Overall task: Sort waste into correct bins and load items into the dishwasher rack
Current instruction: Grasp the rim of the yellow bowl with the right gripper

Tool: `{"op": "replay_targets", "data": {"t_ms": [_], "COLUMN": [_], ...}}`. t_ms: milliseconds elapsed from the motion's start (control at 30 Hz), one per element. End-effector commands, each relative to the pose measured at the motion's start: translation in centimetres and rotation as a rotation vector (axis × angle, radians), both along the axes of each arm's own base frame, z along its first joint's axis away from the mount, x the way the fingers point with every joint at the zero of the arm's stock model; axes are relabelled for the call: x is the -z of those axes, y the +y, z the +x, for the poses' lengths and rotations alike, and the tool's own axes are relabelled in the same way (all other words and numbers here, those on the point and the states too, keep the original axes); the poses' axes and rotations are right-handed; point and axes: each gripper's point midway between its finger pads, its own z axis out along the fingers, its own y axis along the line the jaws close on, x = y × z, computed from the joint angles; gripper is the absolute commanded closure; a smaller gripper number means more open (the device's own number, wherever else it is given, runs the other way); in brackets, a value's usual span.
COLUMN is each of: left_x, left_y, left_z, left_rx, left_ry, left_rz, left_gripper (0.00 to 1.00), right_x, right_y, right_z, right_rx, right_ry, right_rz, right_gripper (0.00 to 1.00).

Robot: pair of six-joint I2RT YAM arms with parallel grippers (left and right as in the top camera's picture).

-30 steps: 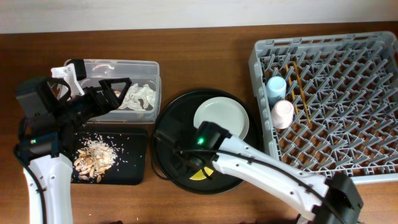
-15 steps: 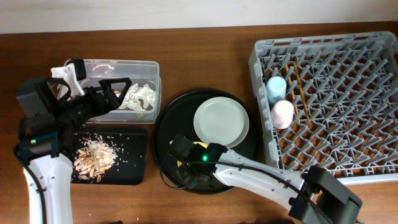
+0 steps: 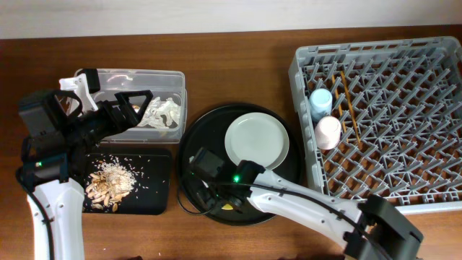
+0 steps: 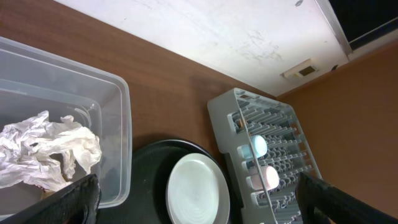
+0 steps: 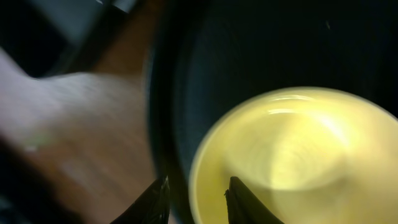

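Note:
The small yellow bowl sits on the round black tray, mostly hidden under my right arm; in the right wrist view it fills the lower right of the frame. My right gripper is open, its fingers straddling the bowl's left rim. The pale plate lies on the same tray. The blue cup, pink cup and chopsticks are in the grey rack. My left gripper is open and empty above the clear tub holding the napkin.
The shallow black tray at the front left holds food scraps. The round black tray lies between the bins and the rack. The rack also shows in the left wrist view, with both cups in it.
My right arm has swung left and down over the yellow bowl, now covering most of it. The left arm has not moved.

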Motion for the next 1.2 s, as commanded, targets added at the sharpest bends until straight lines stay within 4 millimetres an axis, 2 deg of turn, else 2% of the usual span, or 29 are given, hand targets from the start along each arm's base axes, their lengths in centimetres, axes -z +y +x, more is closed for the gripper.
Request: {"op": "replay_targets", "data": {"t_ms": [0,167,300,533,700,933,967,1000,1033,1167], "left_x": [-1.1,-1.1,-1.1,-1.1,-1.1,-1.1,-1.1,-1.1,-1.1,-1.1], "left_y": [-0.1,-0.1,-0.1,-0.1,-0.1,-0.1,-0.1,-0.1,-0.1,-0.1], "left_z": [-0.1,-0.1,-0.1,-0.1,-0.1,-0.1,-0.1,-0.1,-0.1,-0.1], "left_rx": [0.004,0.004,0.004,0.004,0.004,0.004,0.004,0.004,0.004,0.004], "left_ry": [-0.023,-0.023,-0.023,-0.023,-0.023,-0.023,-0.023,-0.023,-0.023,-0.023], "left_rz": [-0.007,-0.007,-0.007,-0.007,-0.007,-0.007,-0.007,-0.006,-0.007,-0.007], "left_gripper": [0.01,0.01,0.01,0.01,0.01,0.01,0.01,0.01,0.01,0.01], "right_x": [-0.9,2.5,3.8,4.2,5.2,4.3,4.0,3.7,3.6,3.7], "right_y": [0.1,-2.2,-2.8,-3.1,-4.1,-3.2,-2.8,-2.6,-2.6,-3.2], "right_z": [-0.9,-2.0,-2.3,-2.5,-3.2,-2.7,-2.6,-2.6,-2.7,-3.0], "right_rx": [-0.006,0.001,0.001,-0.001,-0.001,-0.002,-0.004,-0.007,-0.008,-0.007], "right_ry": [0.042,0.065,0.079,0.086,0.106,0.095,0.096,0.100,0.103,0.119], "right_rz": [0.021,-0.078,-0.101,-0.112,-0.143,-0.110,-0.099,-0.091,-0.091,-0.115], "right_gripper": [0.68,0.68,0.67,0.68,0.70,0.70,0.73,0.81,0.85,0.95]}}
